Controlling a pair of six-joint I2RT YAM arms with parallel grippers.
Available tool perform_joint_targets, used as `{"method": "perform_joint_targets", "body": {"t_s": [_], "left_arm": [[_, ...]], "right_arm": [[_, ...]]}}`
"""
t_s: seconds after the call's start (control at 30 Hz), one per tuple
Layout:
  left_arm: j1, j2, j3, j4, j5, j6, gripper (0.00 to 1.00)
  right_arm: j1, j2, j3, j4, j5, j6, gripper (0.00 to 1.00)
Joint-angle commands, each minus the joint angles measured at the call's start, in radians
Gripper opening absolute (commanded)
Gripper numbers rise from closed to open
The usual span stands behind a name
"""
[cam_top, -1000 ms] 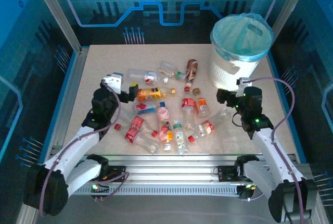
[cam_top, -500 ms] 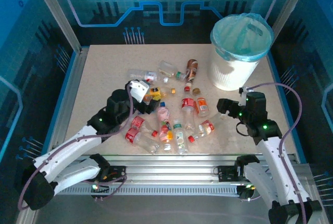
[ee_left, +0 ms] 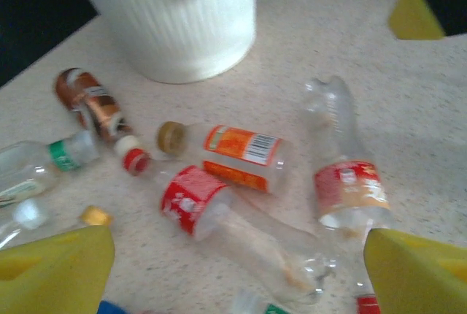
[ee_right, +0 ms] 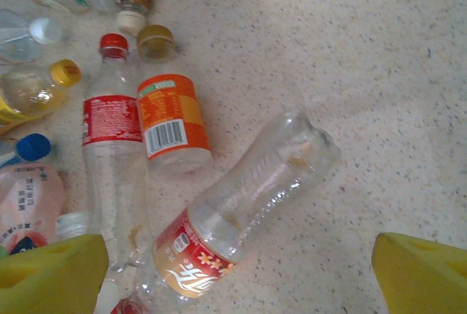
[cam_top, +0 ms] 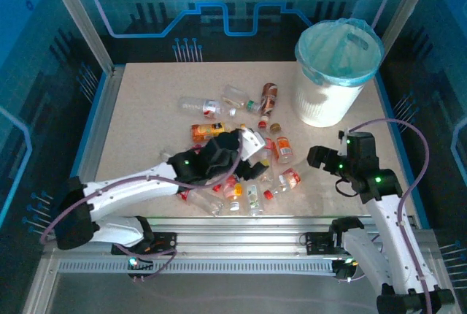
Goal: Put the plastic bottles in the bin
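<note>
Plastic bottles (cam_top: 283, 149) lie loose on their sides in the middle of the table (cam_top: 139, 109), several touching, none upright. The bin (cam_top: 325, 106) stands at the far right corner, well apart from most of them, with its blue liner (cam_top: 343, 36) folded over the rim. Your left gripper (ee_left: 237, 255) hangs over the near-centre of the pile with jaws wide apart and nothing between them. Below it lies a red-labelled bottle (ee_left: 193, 201) with a red cap, and an orange-labelled bottle (ee_left: 241, 155) sits just beside it. Your right gripper (ee_right: 241, 255) is also spread and empty, above a red-capped bottle (ee_right: 241, 212) that lies at a slant. Judgement: both arms are at the approach, and no bottle is gripped yet. Turn each wrist so the fingers straddle the body crosswise, close to the label, not the tapering neck. Come down until the pads are beside the widest part. These thin clear bottles probably roll and crush easily, so close gently. Watch the red-labelled bottle's neighbour, since a finger landing between the two could shove both away. The two grippers work close together here, so move one arm at a time. The bin is tall, so lift well above its rim before you cross over, and release over the middle of the opening.
</note>
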Motion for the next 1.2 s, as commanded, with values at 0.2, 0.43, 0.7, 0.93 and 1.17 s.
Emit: {"method": "perform_joint_targets", "body": {"t_s": [0.2, 0.43, 0.7, 0.93, 1.17], "left_arm": [[-0.122, 0.215, 0.161, -0.198, 0.011, -0.15, 0.85], [-0.138, 0.305, 0.18, -0.252, 0.053, -0.215, 0.85], [-0.148, 0.397, 0.227, -0.274, 0.058, -0.215, 0.84], [-0.15, 0.453, 0.246, -0.222, 0.096, -0.192, 0.82], [-0.151, 0.496, 0.28, -0.257, 0.087, -0.159, 0.82]], "right_arm": [[-0.034, 0.091, -0.034, -0.006, -0.053, 0.085, 0.94], [-0.065, 0.114, -0.079, 0.03, -0.085, 0.099, 0.96], [-0.087, 0.124, -0.13, 0.063, -0.113, 0.136, 0.98], [-0.097, 0.098, -0.165, 0.064, -0.106, 0.173, 0.98], [-0.108, 0.064, -0.164, 0.047, -0.092, 0.155, 0.99]]}}
